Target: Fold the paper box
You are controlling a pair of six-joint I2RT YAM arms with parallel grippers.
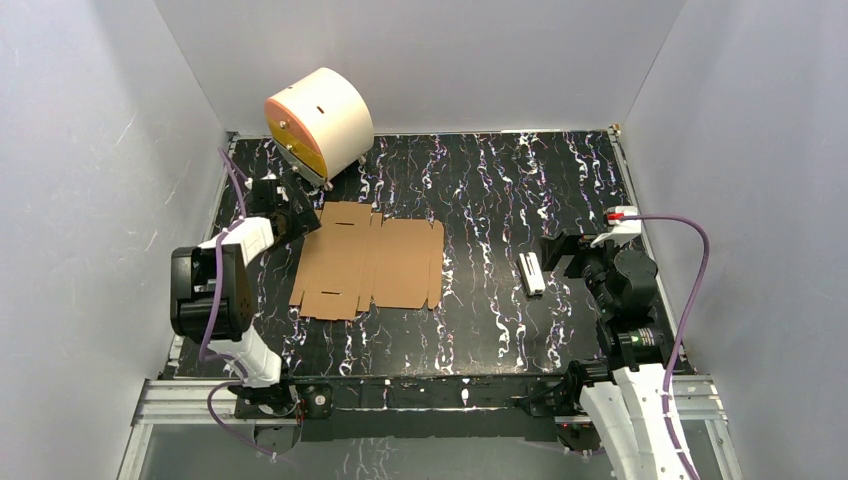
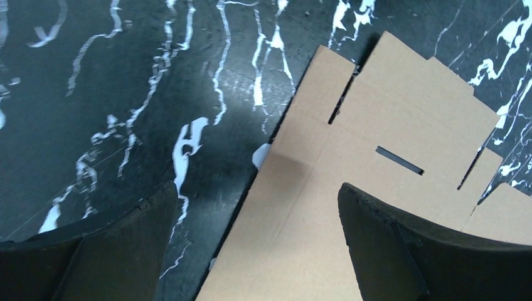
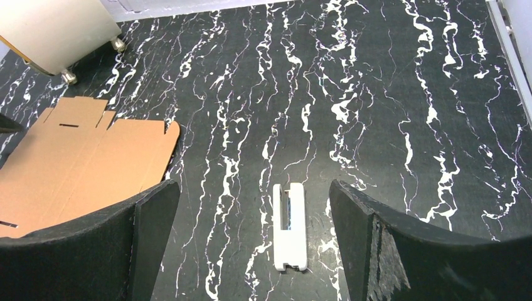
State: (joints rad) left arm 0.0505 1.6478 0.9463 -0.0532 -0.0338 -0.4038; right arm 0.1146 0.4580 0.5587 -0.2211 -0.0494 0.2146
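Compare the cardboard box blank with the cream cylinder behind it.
The paper box is a thin brown sheet lying flat, unfolded; the cream cylinder is bulky, on small feet. The paper box has cut flaps and slots; the cream cylinder has a smooth wall and orange face. The paper box lies mid-table; the cream cylinder sits at the far left corner. Both rest on the marbled table.

Unfolded, plain brown die-cut cardboard sheet (image 1: 368,262) lying flat on black white-veined tabletop (image 1: 500,190), left of centre. Roughly rectangular outline, longer from left to right, crossed by faint crease lines between panels. Stepped flaps and narrow cuts at left end; rounded corners along right edge. Two short dark slots in left panels, one toward far edge, one toward near edge. All flaps level with surface
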